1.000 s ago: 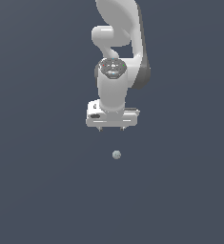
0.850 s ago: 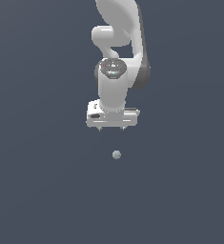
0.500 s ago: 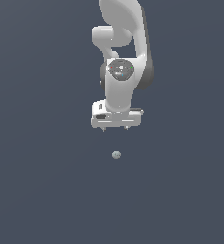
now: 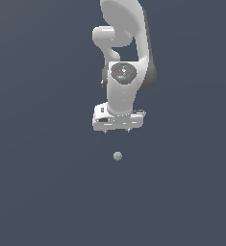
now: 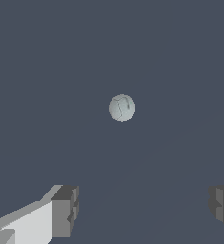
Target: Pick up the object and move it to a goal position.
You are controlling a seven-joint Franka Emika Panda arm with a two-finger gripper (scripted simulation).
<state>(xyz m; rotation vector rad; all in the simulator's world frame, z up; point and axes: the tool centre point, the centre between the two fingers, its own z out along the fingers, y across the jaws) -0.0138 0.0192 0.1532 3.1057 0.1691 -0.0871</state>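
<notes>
The object is a tiny pale grey-green ball (image 4: 117, 155) with a mottled, cracked-looking surface, resting on the dark grey ground. In the wrist view the ball (image 5: 122, 107) lies ahead of the fingers and apart from them. My white gripper (image 4: 117, 130) hangs above the ball and a little behind it, with a gap between them. The gripper (image 5: 142, 209) is open and empty. Its two fingertips (image 5: 66, 209) stand wide apart.
The ground is a plain dark grey surface (image 4: 47, 192) on all sides. The white arm (image 4: 126, 53) rises behind the gripper. No other objects show.
The gripper has moved a little to the exterior view's right and lower, closer to the ball. The ball has not moved.
</notes>
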